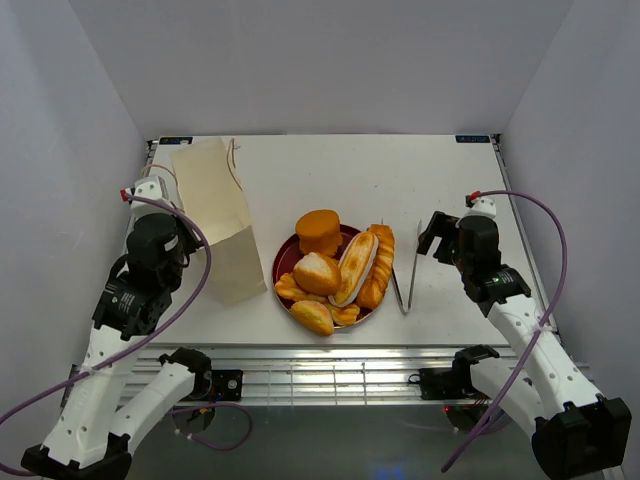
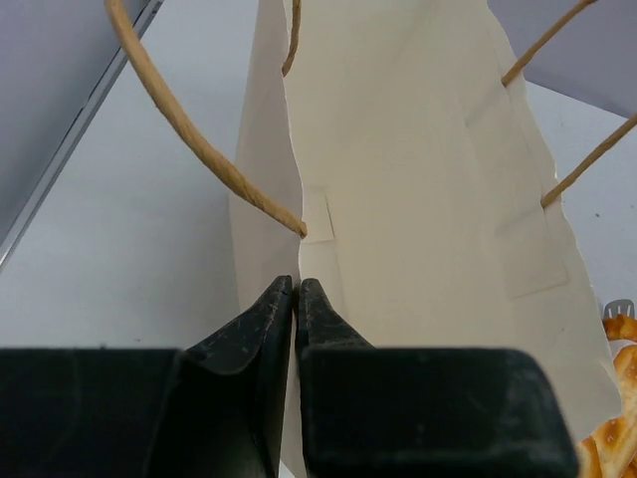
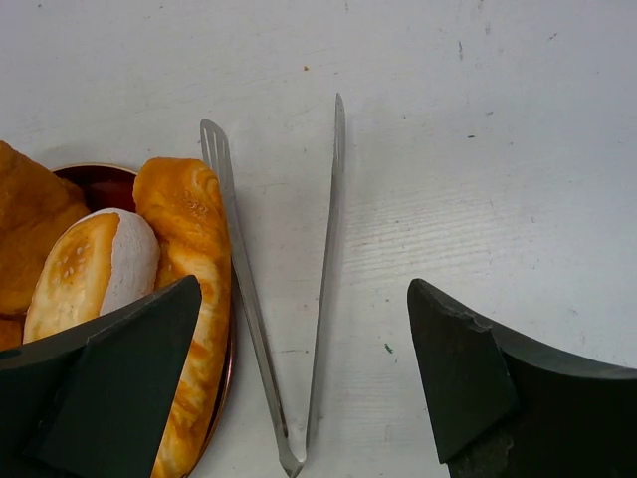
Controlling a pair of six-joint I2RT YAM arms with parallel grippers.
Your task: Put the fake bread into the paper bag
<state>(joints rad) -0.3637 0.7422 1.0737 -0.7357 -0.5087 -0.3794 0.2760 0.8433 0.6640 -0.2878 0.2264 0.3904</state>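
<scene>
The fake bread is piled on a dark red plate (image 1: 281, 262): a thick round bun (image 1: 319, 231), an oval roll (image 1: 316, 272), a cream-striped loaf (image 1: 356, 266) and a long braid (image 1: 379, 265). The paper bag (image 1: 215, 215) stands left of the plate, its mouth upward. My left gripper (image 1: 194, 240) is shut on the bag's near edge; in the left wrist view the paper runs between the closed tips (image 2: 297, 284) and the bag (image 2: 418, 199) fills the frame. My right gripper (image 1: 431, 238) is open and empty, right of the plate, above metal tongs (image 3: 323, 259); the gripper (image 3: 304, 289) straddles them.
The tongs (image 1: 405, 275) lie on the white table just right of the plate, hinge toward me. Tan string handles (image 2: 199, 149) hang at the bag's mouth. Grey walls close in on both sides. The striped loaf (image 3: 95, 269) and braid (image 3: 194, 249) show beside my right gripper's left finger.
</scene>
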